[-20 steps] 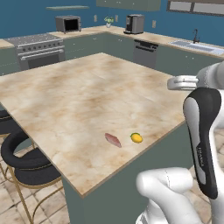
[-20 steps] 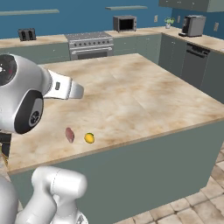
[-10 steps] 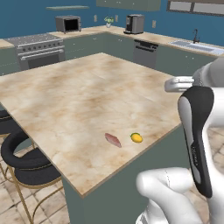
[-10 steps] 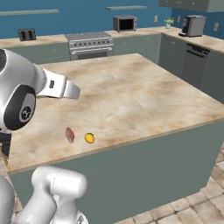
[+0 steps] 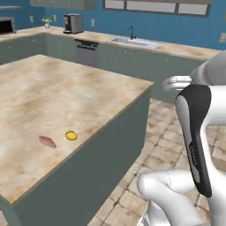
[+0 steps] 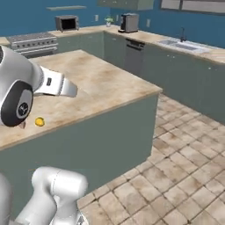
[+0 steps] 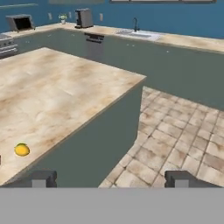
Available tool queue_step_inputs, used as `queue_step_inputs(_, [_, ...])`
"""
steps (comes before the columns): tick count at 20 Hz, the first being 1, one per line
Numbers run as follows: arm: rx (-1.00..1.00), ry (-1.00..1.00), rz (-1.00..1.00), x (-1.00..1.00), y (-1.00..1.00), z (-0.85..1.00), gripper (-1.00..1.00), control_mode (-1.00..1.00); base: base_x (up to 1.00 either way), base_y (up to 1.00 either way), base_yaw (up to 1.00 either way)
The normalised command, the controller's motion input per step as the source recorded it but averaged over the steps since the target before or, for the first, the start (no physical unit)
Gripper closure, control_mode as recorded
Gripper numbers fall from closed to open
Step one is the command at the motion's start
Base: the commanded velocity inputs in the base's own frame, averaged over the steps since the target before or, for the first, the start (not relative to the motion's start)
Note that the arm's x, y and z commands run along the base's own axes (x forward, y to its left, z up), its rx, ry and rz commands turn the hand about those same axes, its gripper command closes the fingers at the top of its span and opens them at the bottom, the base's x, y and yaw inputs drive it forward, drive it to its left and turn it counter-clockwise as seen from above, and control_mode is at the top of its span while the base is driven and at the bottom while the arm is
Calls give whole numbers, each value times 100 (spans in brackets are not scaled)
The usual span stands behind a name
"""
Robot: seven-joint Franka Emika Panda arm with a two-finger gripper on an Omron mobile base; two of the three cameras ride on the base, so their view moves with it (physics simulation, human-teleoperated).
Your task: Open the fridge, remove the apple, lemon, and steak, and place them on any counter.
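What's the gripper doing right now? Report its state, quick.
Gripper: open, its fingertips wide apart, holding nothing, pointing past the counter edge toward the floor.

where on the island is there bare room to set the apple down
Most of the counter is bare: the whole stretch from the lemon back to the far corner, and the strip along the right edge. Only the near patch is taken, where the steak and lemon lie side by side, apart.

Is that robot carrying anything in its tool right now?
No. The tool is open with nothing between its tips; the lemon and steak lie on the counter.
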Motion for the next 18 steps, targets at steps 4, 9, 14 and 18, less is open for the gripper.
queue_step_inputs(4, [0,0,0,0,0,0,-100,100,-22,-90,-63])
queue_step_inputs(9, [0,0,0,0,0,0,-100,100,-10,-69,-70])
queue_step_inputs(14, [0,0,0,0,0,0,-100,100,-2,-34,-74])
queue_step_inputs(18, [0,0,0,0,0,0,-100,100,-28,-7,-72])
